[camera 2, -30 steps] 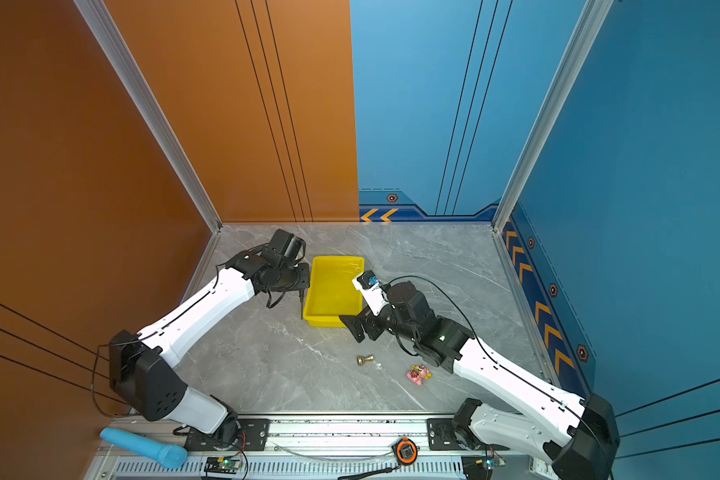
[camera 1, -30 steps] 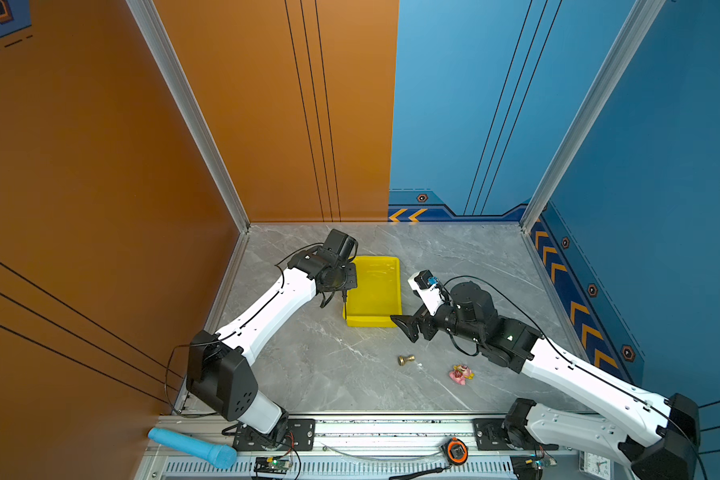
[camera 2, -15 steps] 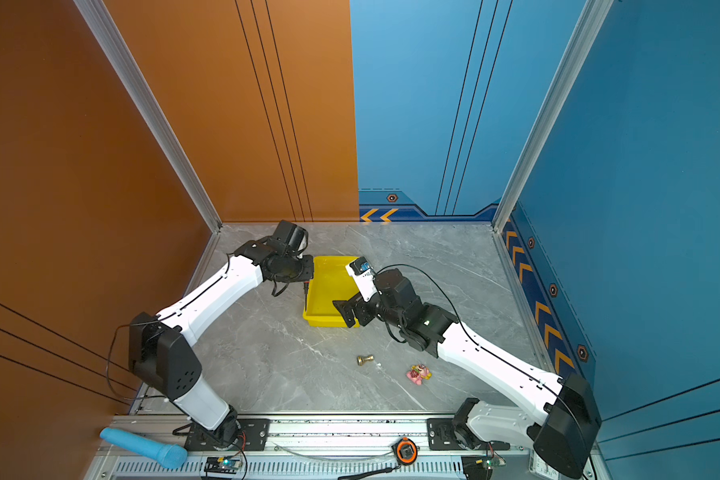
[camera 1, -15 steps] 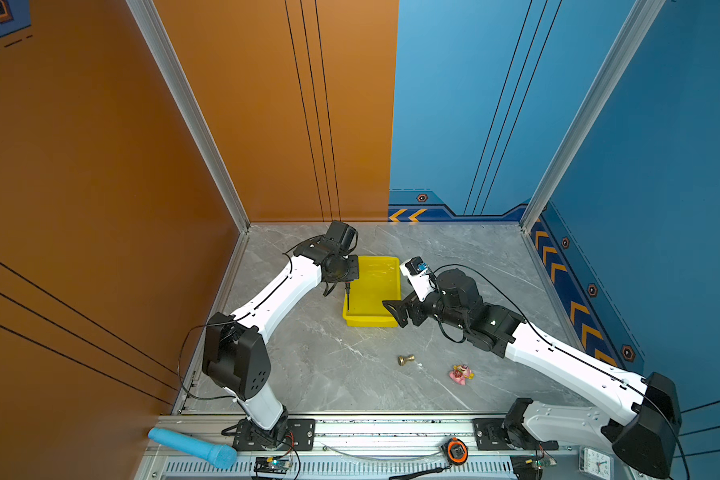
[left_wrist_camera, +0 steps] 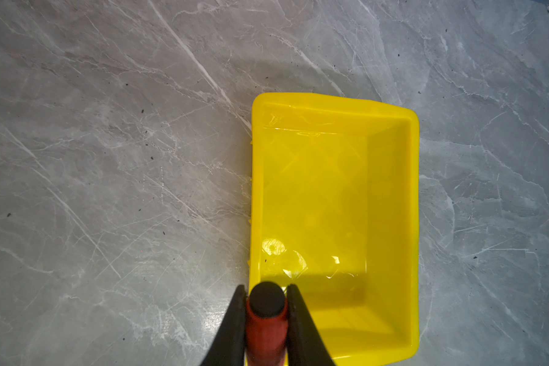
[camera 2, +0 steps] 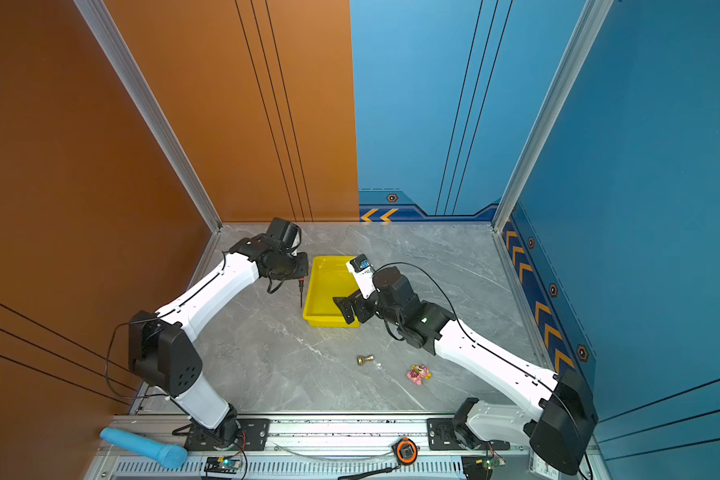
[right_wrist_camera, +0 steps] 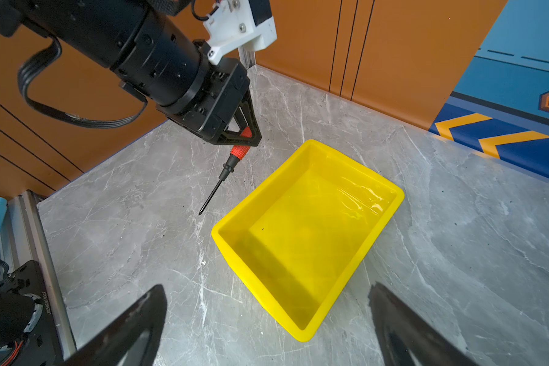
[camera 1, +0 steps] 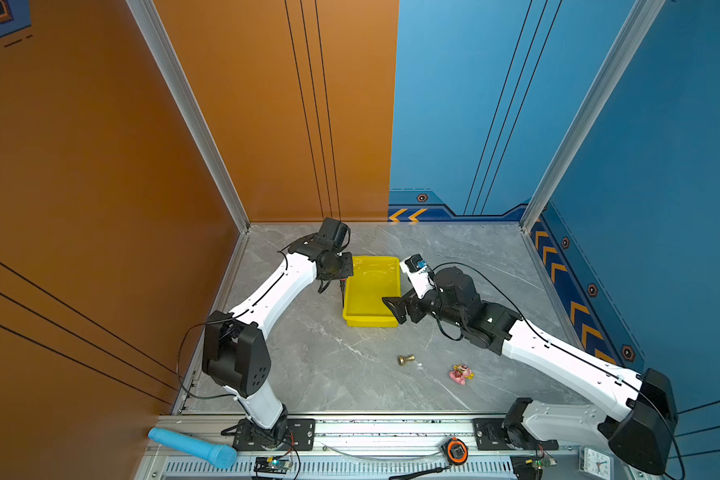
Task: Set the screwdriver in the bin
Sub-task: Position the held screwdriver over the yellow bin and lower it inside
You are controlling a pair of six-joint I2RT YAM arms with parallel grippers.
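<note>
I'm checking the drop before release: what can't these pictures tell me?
Left wrist view: the screwdriver handle hides its own shaft and tip.
Both top views: the right hand covers the bin at its near corner; contact unclear.
Top views: the pink toy is too small to identify.

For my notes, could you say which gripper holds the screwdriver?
The left gripper, shut on the screwdriver by its red handle; the right gripper stands open and empty.

my arms (camera 1: 275, 291) are white shells with black joints and looped black cables (right_wrist_camera: 76, 118); left hand (right_wrist_camera: 246, 139) and right hand (right_wrist_camera: 267, 290) black.
</note>
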